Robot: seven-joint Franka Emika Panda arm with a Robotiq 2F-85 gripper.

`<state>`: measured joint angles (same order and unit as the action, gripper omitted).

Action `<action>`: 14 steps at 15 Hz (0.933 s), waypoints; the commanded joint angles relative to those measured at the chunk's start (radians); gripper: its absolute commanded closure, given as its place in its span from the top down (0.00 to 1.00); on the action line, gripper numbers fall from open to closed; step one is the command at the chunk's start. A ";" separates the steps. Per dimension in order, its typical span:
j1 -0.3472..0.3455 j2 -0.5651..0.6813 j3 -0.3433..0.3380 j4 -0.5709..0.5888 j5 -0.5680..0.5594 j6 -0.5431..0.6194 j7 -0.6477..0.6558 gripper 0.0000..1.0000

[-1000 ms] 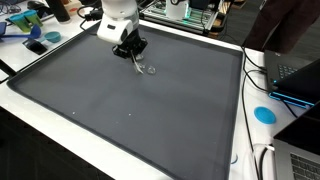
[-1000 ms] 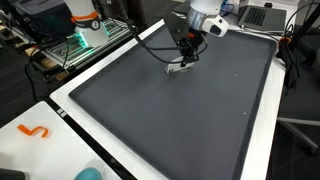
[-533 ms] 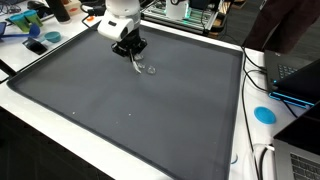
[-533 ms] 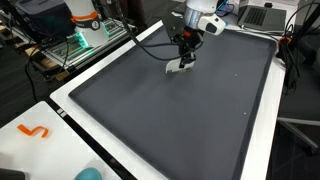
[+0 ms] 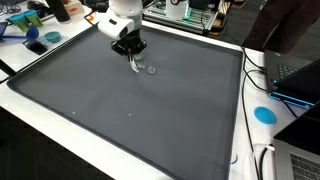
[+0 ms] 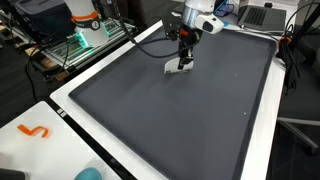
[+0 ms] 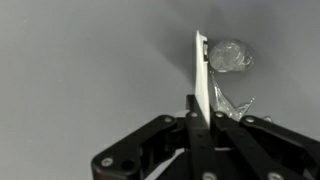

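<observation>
One broad dark mat (image 5: 150,120) covers nearly all of the white table (image 5: 35,125) in both exterior views. Your arm (image 5: 118,22) hangs over the mat's far part, close to its back edge. Your gripper (image 5: 133,55) points down there, fingers pressed together and pinching a broad, thin white piece (image 7: 201,72).

In the wrist view you see that piece edge-on. It runs straight out from between the fingertips, with its free end well clear of them. In an exterior view the white piece (image 6: 180,67) slants down to the mat, but you cannot tell whether its tip actually touches the surface.

Smaller again is a wad of clear plastic (image 7: 228,55). It lies on the mat just beside the piece's free end, to the right of it in the wrist view, and contact between the two is too fine to judge. A bit of crinkled clear plastic (image 7: 236,104) lies on that same side, nearer the fingers. In an exterior view the wad of clear plastic (image 5: 151,70) sits just past the piece's tip, toward the mat's middle.
</observation>
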<state>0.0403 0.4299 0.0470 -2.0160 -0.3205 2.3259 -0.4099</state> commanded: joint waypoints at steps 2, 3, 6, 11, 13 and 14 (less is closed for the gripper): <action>-0.015 0.082 -0.063 -0.002 -0.076 0.090 0.077 0.01; -0.018 0.080 -0.062 0.001 -0.068 0.084 0.080 0.01; -0.024 0.071 -0.060 0.005 -0.051 0.070 0.070 0.01; -0.053 0.019 -0.035 0.007 -0.009 0.013 -0.011 0.01; -0.056 0.004 -0.039 0.010 -0.019 -0.005 -0.021 0.01; -0.057 0.000 -0.041 0.013 -0.018 -0.013 -0.022 0.01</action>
<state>-0.0010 0.4206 0.0179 -2.0059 -0.3197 2.3255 -0.4141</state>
